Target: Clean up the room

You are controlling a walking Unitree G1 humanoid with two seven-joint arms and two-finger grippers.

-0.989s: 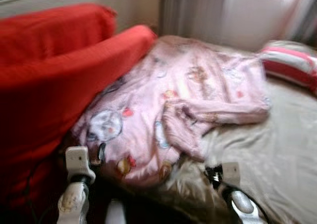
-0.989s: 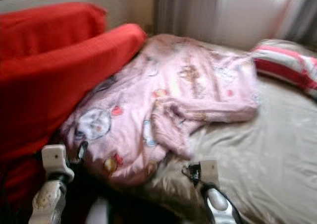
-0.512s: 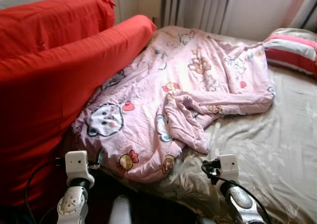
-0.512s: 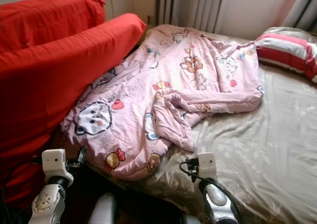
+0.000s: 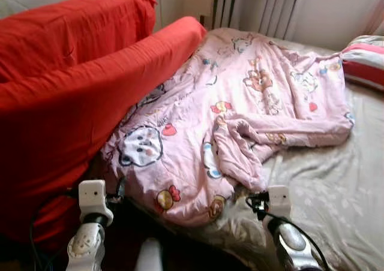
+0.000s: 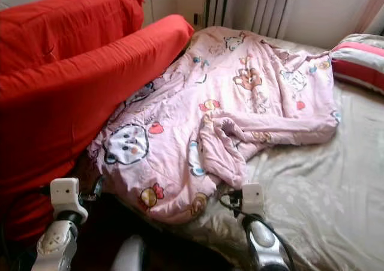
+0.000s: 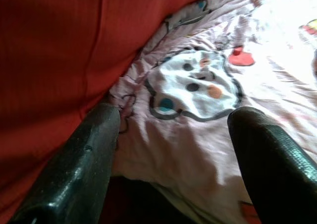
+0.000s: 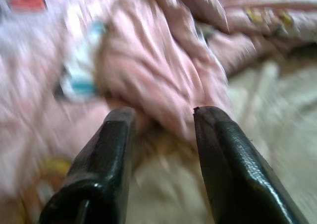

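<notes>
I'm squaring up to the rumpled pink blanket [image 5: 240, 121] on the bed [image 5: 342, 193]. Left gripper [image 7: 168, 149] and right gripper [image 8: 161, 149] both spread, empty. Next, I think: reach for its near edge.

We see a bed [image 5: 336, 187] in a beige sheet, carrying a rumpled pink cartoon-print quilt [image 5: 240, 121] and a striped pillow [image 5: 363, 61].
</notes>
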